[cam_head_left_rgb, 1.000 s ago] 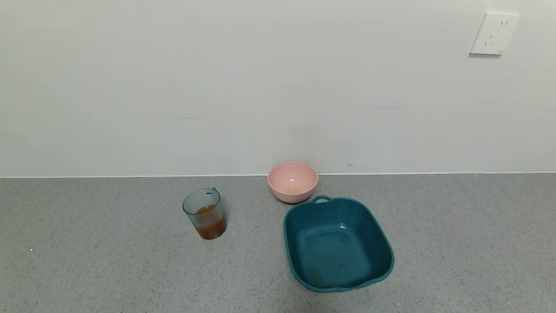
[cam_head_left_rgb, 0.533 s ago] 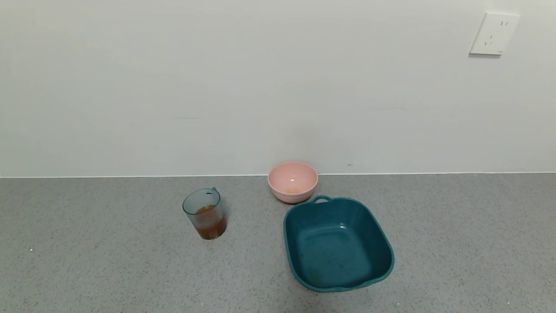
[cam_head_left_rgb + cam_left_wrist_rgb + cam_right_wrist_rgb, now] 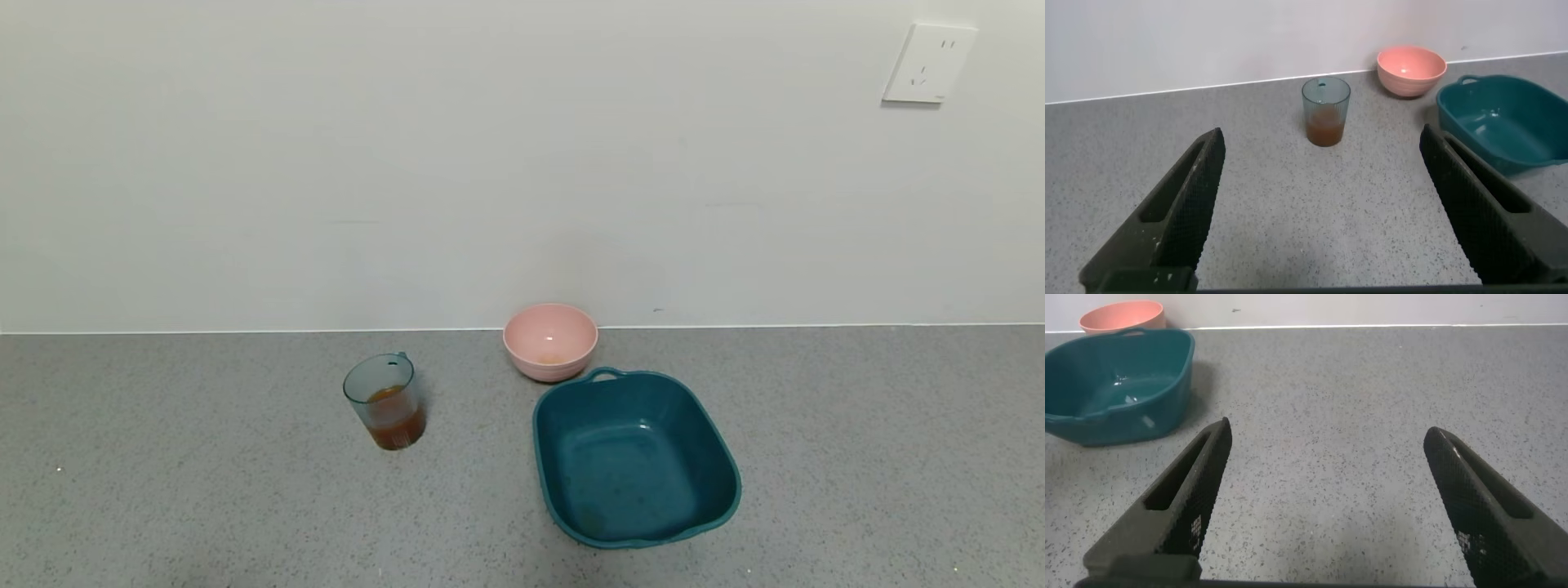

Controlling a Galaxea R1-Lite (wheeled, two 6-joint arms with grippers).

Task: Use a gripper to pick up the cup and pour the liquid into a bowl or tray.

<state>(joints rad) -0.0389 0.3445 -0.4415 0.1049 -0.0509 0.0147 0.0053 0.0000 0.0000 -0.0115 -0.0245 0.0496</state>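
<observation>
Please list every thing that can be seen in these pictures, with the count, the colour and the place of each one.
cup: one, transparent blue-grey, upright on the counter, left of the basin, untouched.
liquid: brown-orange, in the lower part of the cup.
basin: one, dark teal, on the counter, right of the cup.
bowl: one, pink, by the wall, just behind the basin.
counter: one, speckled grey.
wall socket: one, white, upper right of the wall.
left gripper: one, black, open, facing the cup from a distance.
right gripper: one, black, open, over bare counter beside the basin.
</observation>
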